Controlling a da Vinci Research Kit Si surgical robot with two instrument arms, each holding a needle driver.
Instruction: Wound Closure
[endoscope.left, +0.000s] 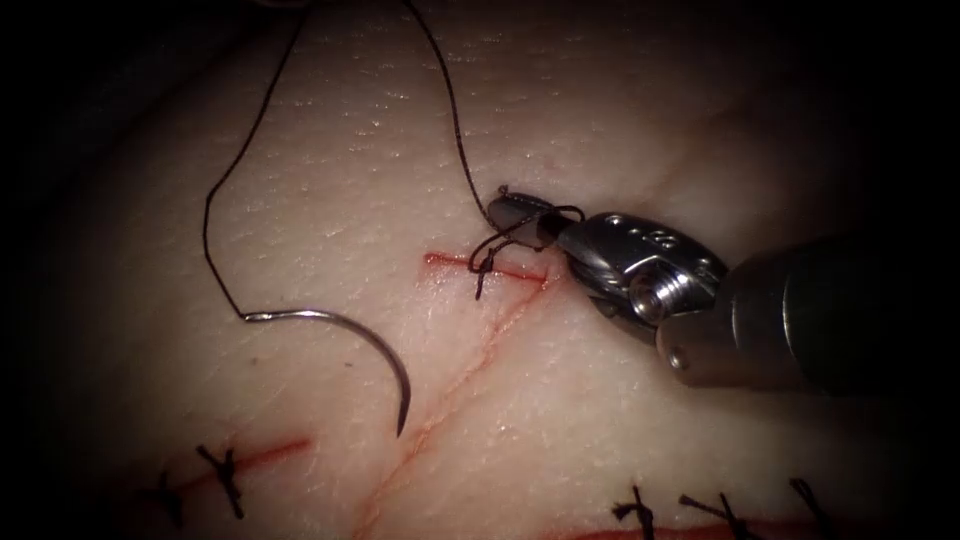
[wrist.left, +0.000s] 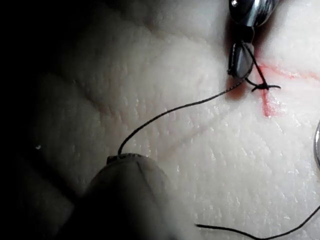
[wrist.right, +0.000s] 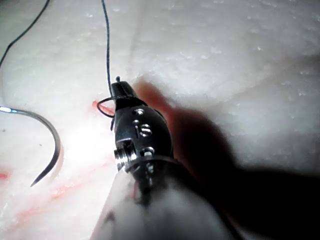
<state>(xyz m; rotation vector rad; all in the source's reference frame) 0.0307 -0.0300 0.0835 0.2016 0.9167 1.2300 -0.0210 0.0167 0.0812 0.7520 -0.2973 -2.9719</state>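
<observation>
Steel needle (endoscope.left: 365, 345) lies loose on tissue (endoscope.left: 620, 420); right gripper (endoscope.left: 510, 212) pinches looped thread (endoscope.left: 455, 120) beside cut (endoscope.left: 485, 268).

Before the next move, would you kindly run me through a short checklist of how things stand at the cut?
1. Needle free of the tissue: ok; it lies flat on the surface, left of the cut, held by neither tool.
2. Right tool has the thread: ok; jaws closed on the thread end at the cut, with thread looped round them.
3. Left tool has the thread: cannot tell; the strand runs up to its tip.
4. Knot seated down on the cut: cannot tell.
5. Thread clear of the needle point: ok.
</observation>
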